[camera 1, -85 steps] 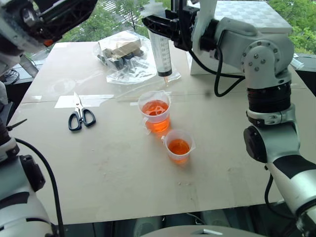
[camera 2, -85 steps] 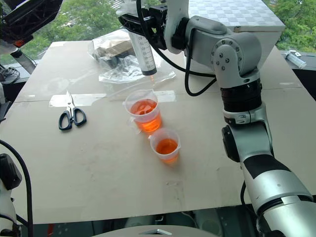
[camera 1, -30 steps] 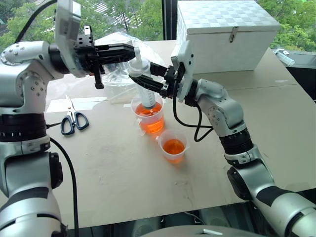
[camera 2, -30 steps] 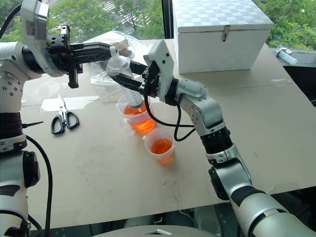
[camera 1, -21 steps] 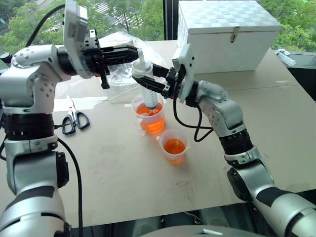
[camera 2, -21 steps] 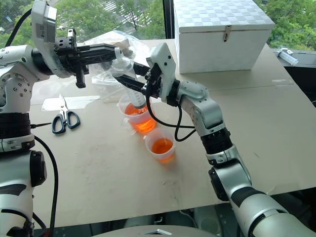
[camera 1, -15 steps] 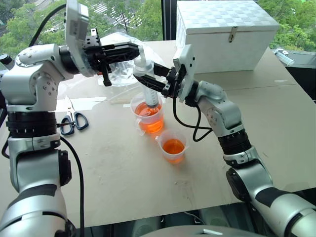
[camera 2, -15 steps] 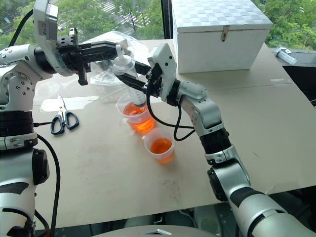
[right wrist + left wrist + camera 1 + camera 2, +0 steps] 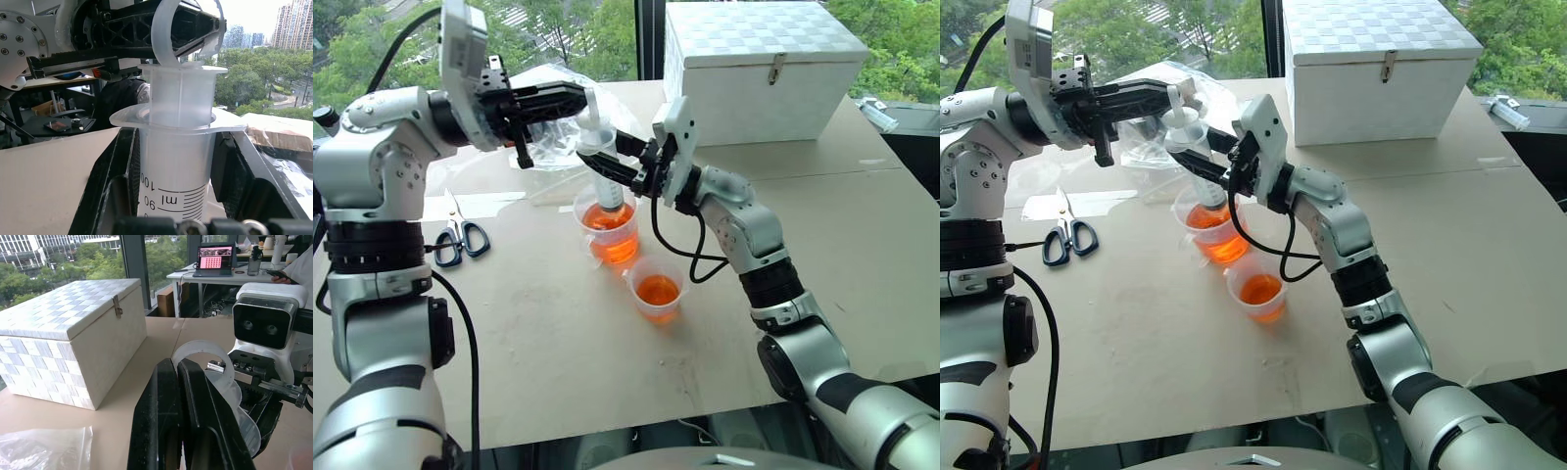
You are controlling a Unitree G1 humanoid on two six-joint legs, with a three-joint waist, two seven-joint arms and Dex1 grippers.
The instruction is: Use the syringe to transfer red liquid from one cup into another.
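right gripper is clamped on the syringe in the tall cup, left gripper pinching the plunger ring at 12 o'clock - pull straight up, slowly, tip kept under the red liquid

Syringe standing in the taller cup

The clear graduated syringe is standing nearly upright, its barrel sitting between the right gripper's fingers, its white plunger top pinched by the left gripper above, its tip dipping into red liquid in the taller cup; the shorter cup, also holding liquid, is sitting just beside it.
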